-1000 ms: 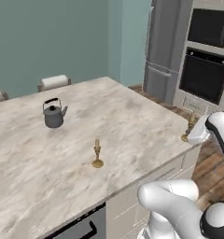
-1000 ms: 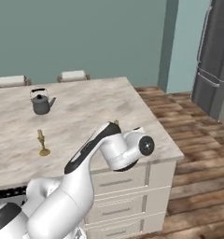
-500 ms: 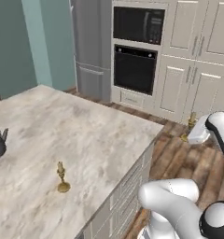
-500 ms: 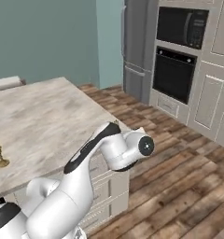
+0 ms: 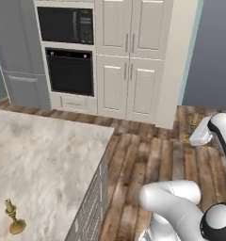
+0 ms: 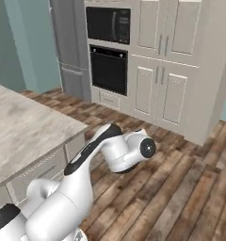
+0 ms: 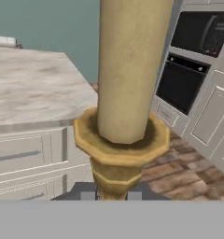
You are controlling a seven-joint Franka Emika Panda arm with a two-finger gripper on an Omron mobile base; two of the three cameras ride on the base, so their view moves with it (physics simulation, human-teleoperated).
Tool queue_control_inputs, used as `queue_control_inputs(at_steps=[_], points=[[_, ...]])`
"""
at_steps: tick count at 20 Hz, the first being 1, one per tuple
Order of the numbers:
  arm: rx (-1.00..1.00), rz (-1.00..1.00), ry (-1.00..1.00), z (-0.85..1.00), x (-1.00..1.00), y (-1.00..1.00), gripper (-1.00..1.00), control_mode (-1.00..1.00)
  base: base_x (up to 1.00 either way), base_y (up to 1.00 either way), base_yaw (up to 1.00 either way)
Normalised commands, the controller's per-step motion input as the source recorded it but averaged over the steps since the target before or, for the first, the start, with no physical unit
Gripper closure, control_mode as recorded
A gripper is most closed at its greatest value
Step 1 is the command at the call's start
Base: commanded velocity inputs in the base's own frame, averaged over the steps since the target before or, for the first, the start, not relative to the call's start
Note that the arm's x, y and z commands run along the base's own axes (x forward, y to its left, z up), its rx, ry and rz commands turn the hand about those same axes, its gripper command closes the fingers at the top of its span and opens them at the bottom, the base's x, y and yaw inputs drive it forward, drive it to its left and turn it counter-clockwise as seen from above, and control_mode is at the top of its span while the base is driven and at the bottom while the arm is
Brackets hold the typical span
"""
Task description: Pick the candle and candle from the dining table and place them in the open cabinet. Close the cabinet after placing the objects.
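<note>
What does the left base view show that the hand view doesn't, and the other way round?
Left base view alone: a candle standing on the dining table. Hand view alone: the other candle up close, clamped in the gripper, plus the table's drawer fronts. Both show the marble table, wall oven, microwave and wood floor.

Candles in brass candlesticks: two. One candle (image 5: 12,217) stands on the counter (image 5: 44,160) at 7 o'clock of the left base view; the second candle (image 7: 128,70) rises upright between the tool's (image 7: 111,193) tips in the hand view.

Marble counter: one.

Built-in black oven: one, a microwave stacked over it, at 11 o'clock.

Tall cream cupboard doors (image 5: 126,70): four, in two pairs stacked beside the oven.

Grey refrigerator (image 6: 68,47): one.
</note>
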Motion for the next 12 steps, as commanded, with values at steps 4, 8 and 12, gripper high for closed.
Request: queue_control_inputs(at_steps=[4,8,12], points=[[0.0,0.0,0.0,0.0,0.0,0.0,1.0,1.0,0.0,-0.49,-0.56],[0.0,0.0,0.0,0.0,0.0,0.0,1.0,1.0,0.0,-0.43,-0.56],[0.0,0.0,0.0,0.0,0.0,0.0,1.0,1.0,0.0,-0.37,-0.56]])
